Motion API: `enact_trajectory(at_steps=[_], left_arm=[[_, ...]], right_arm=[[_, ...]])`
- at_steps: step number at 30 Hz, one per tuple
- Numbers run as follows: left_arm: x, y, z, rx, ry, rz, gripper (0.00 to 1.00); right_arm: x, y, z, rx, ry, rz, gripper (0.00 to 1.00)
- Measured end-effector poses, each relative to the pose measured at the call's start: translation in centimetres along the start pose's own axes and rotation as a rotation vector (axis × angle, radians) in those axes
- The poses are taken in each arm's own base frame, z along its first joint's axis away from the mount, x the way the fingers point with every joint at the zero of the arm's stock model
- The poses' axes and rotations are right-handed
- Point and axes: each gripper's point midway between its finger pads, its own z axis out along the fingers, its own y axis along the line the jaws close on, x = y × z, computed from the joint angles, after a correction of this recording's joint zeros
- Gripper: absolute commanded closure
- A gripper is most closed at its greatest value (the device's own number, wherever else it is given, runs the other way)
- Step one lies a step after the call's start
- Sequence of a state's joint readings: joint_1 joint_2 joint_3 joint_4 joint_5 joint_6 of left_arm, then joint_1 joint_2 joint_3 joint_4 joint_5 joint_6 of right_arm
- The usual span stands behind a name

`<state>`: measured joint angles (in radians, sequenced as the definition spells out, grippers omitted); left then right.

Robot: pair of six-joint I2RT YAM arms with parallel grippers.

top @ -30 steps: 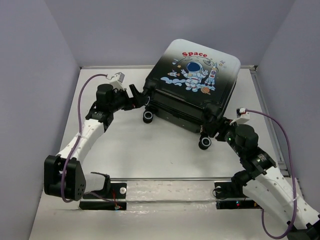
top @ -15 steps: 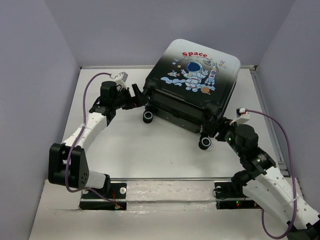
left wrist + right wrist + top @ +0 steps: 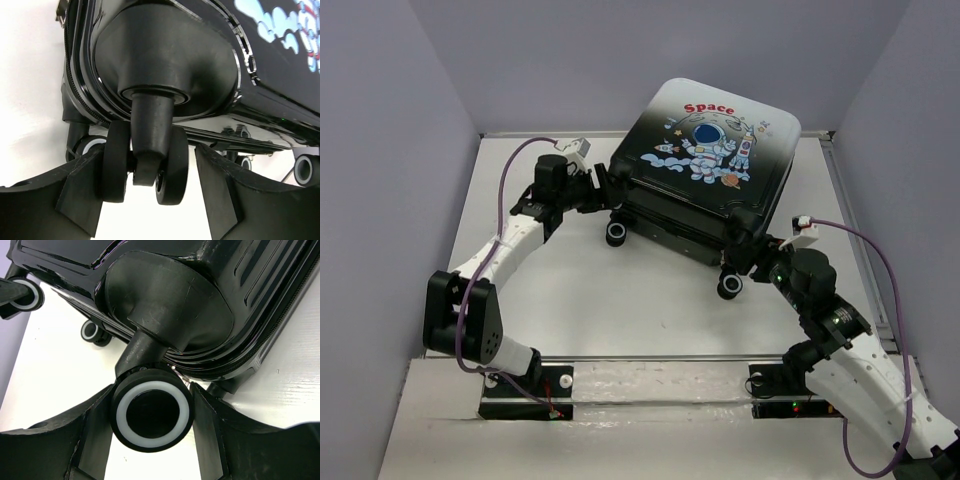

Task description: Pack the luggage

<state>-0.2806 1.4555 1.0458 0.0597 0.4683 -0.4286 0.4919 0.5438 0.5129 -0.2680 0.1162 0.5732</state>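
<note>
The luggage (image 3: 712,160) lies closed on the table, astronaut print and red "Space" facing up, its black wheels towards me. My left gripper (image 3: 604,191) is at its left corner. In the left wrist view my left gripper (image 3: 148,172) is open around a black double wheel (image 3: 145,160): the left finger (image 3: 80,192) touches it and the right finger (image 3: 222,187) stands a little apart. My right gripper (image 3: 741,247) is at the near right corner. In the right wrist view it (image 3: 150,422) is shut on a white-ringed wheel (image 3: 152,415).
Two lower wheels (image 3: 617,233) (image 3: 730,286) rest on the white table (image 3: 570,290). Grey walls close in the left, back and right. A metal rail (image 3: 660,358) runs along the near edge by the arm bases.
My left arm has swung right and back towards the luggage's left corner, and its fingers now stand around the wheel. The right arm and the luggage have not moved.
</note>
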Motion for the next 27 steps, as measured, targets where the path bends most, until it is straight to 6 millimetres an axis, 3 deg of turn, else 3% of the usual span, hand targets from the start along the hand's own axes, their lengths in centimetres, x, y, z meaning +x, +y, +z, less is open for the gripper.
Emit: enact_trajectory(at_steps=[4,5,6,8,9,10,12,18,21,25,27], left_arm=[[0.4,0.6,0.1,-0.028,0.013,-0.001,0.32],[0.4,0.7,0.1,-0.033,0.011,0.0,0.48],[0.4,0.8,0.1,-0.036,0.009,0.0,0.72],[0.3,0.6,0.1,-0.028,0.008,0.004,0.9],[0.1,0.6,0.0,-0.029,0.002,0.014,0.94],[0.0,0.6,0.0,-0.031,-0.002,0.016,0.94],[0.0,0.8,0.0,-0.044,-0.005,0.012,0.94],[-0.7,1.1,-0.5,-0.067,-0.043,-0.001,0.94],[-0.6,1.3,-0.8,-0.072,-0.069,-0.014,0.94],[0.2,1.4,-1.8,-0.078,-0.112,-0.057,0.94],[0.5,1.4,-2.3,-0.075,-0.134,-0.086,0.94]], right_arm=[[0.1,0.1,0.0,-0.004,0.004,0.0,0.8],[0.1,0.1,0.0,-0.005,0.005,0.0,0.69],[0.1,0.1,0.0,-0.005,0.006,0.0,0.52],[0.2,0.1,0.1,-0.007,0.01,0.0,0.36],[0.2,0.2,0.1,-0.009,0.01,0.0,0.31],[0.2,0.2,0.1,-0.009,0.011,0.002,0.21],[0.3,0.0,0.1,-0.003,0.016,0.003,0.16],[1.0,-0.5,-0.1,0.037,0.071,0.001,0.15],[1.7,-0.3,-0.4,0.046,0.143,-0.012,0.08],[2.7,2.7,-1.3,-0.087,0.285,-0.035,0.05],[3.0,5.2,-2.3,-0.216,0.353,-0.042,0.03]])
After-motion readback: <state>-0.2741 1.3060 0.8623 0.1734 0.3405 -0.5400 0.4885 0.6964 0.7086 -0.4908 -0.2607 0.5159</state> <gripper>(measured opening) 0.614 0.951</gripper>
